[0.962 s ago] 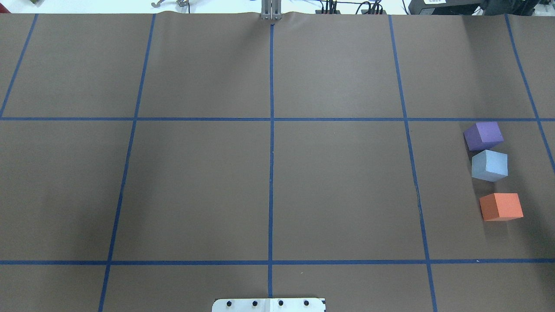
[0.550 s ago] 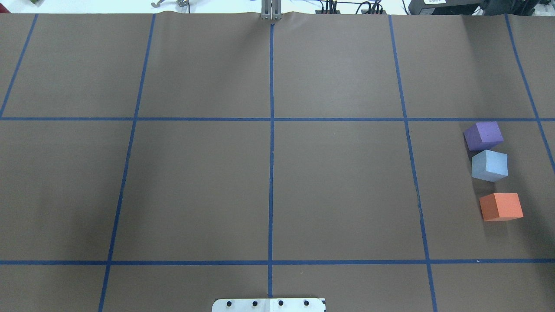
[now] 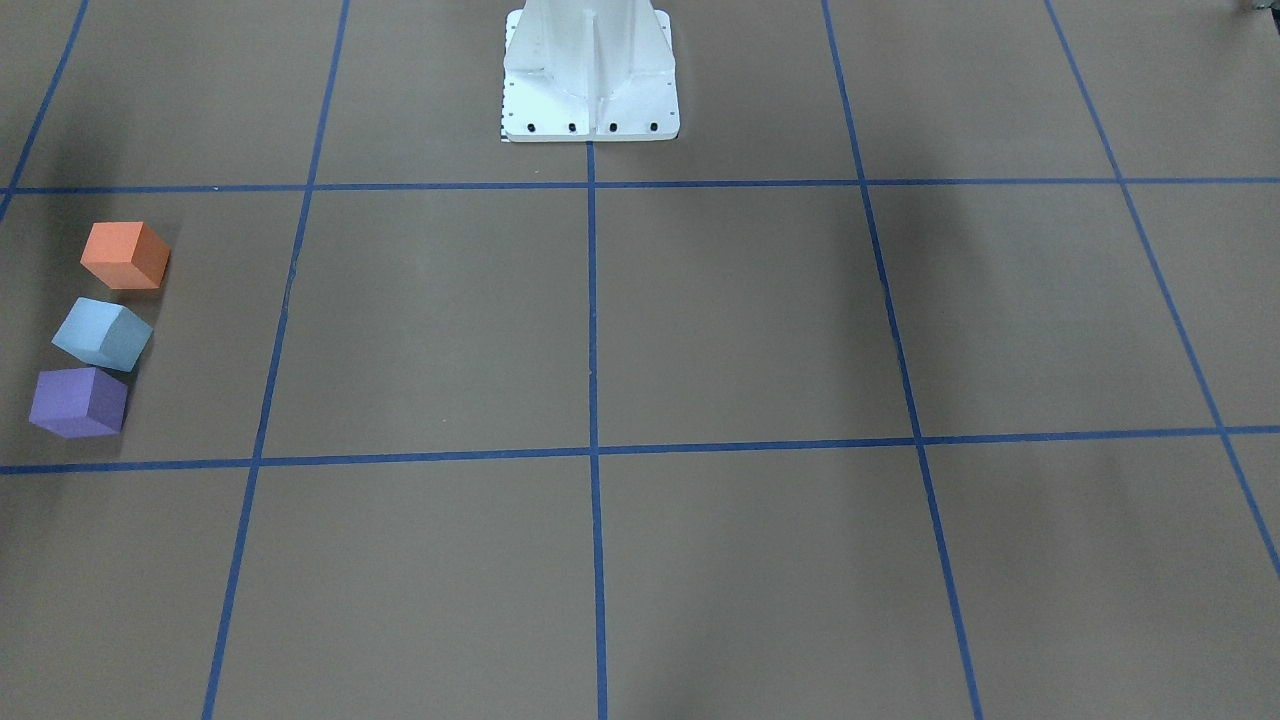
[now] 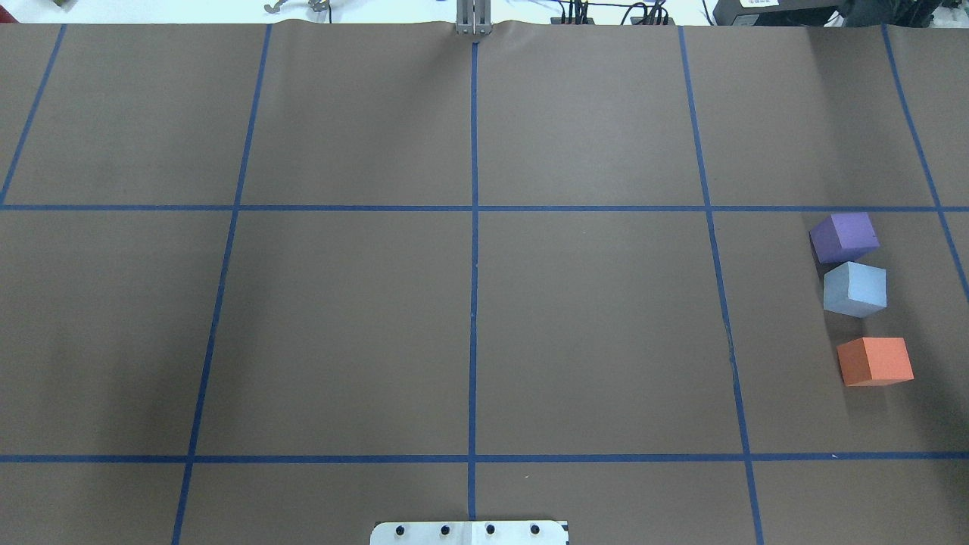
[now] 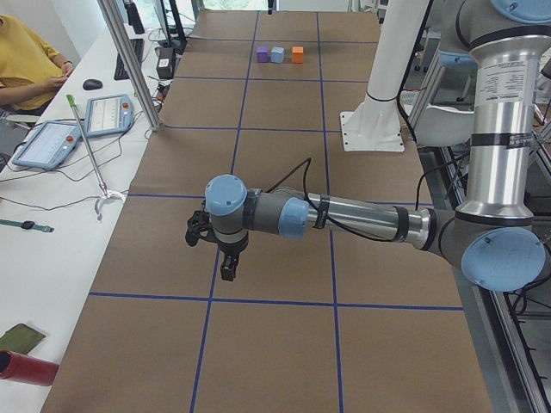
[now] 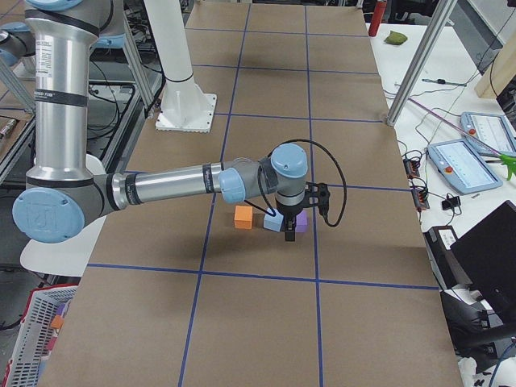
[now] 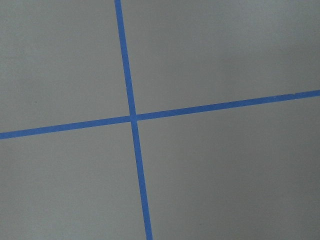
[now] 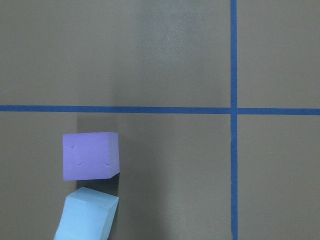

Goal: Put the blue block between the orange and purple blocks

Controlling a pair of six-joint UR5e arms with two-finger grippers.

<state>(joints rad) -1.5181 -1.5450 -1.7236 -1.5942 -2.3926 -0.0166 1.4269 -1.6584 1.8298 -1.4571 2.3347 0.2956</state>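
Blue block (image 4: 854, 289) is sitting on the table (image 4: 454, 303) way out at 3 o'clock in the overhead view. The purple block (image 4: 844, 236) is at its 12 o'clock and the orange block (image 4: 874, 361) at its 6, so it's in the row between them. It's twisted a bit compared to the purple one and sits just beside it; I can't tell if they touch. There's a clear gap on the orange side.

My right pincer (image 6: 288, 234) hangs over the blue/purple end of that row. On my right wrist cam the blue block shows at about 7 o'clock, cut off by the bottom edge. Clenched or released? I honestly can't tell from the side view.

My left pincer (image 5: 226, 268) is well apart from the blocks, over a crossing of blue tape lines (image 7: 133, 118). Can't tell its state either.
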